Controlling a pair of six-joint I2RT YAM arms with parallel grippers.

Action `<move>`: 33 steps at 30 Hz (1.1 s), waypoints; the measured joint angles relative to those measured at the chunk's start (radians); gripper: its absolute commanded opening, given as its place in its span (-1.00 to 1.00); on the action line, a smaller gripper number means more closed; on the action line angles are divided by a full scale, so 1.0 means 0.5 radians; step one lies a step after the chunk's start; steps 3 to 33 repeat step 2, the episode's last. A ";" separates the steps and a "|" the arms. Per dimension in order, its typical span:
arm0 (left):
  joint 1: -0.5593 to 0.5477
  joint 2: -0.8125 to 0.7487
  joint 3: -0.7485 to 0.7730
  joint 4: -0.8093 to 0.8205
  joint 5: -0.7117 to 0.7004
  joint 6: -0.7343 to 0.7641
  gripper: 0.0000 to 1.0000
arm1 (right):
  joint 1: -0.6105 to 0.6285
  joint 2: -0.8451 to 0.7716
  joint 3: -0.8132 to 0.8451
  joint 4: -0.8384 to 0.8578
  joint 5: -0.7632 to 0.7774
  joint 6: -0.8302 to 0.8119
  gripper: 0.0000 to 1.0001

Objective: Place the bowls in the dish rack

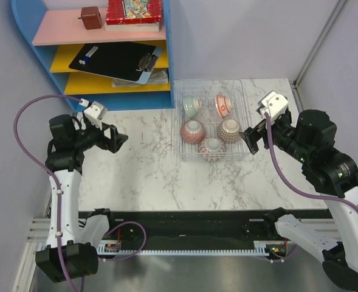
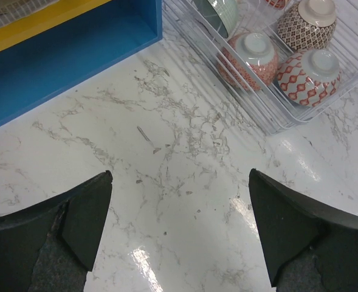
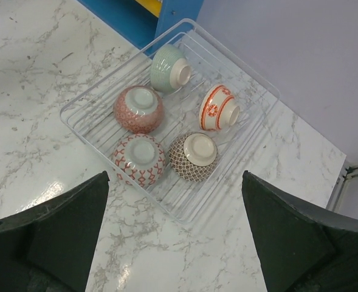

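Note:
The clear dish rack (image 1: 245,97) stands at the back right of the marble table and holds several bowls upside down or on their sides. In it are a pale green bowl (image 1: 191,107), a white bowl with red marks (image 1: 223,106), an orange-red floral one (image 1: 192,131), a brown mesh one (image 1: 230,129) and a red-lattice one (image 1: 211,148). My left gripper (image 1: 117,139) hovers open over bare marble left of the rack. My right gripper (image 1: 253,137) hangs open beside the rack's right edge. Both wrist views show nothing between the fingers.
A blue shelf unit (image 1: 169,61) stands at the back left, touching the rack's corner. It carries a black clipboard (image 1: 115,61), books (image 1: 134,13) and a small brown box (image 1: 91,17). Grey walls close in on both sides. Purple cables loop from both arms.

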 measured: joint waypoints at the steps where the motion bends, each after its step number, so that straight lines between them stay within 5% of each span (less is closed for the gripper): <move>1: 0.000 0.000 0.001 -0.009 0.011 0.000 0.99 | -0.002 0.008 0.000 -0.001 0.000 0.001 0.95; 33: 0.000 0.000 0.001 -0.013 0.016 -0.001 0.99 | -0.004 0.018 0.000 0.003 0.000 0.001 0.95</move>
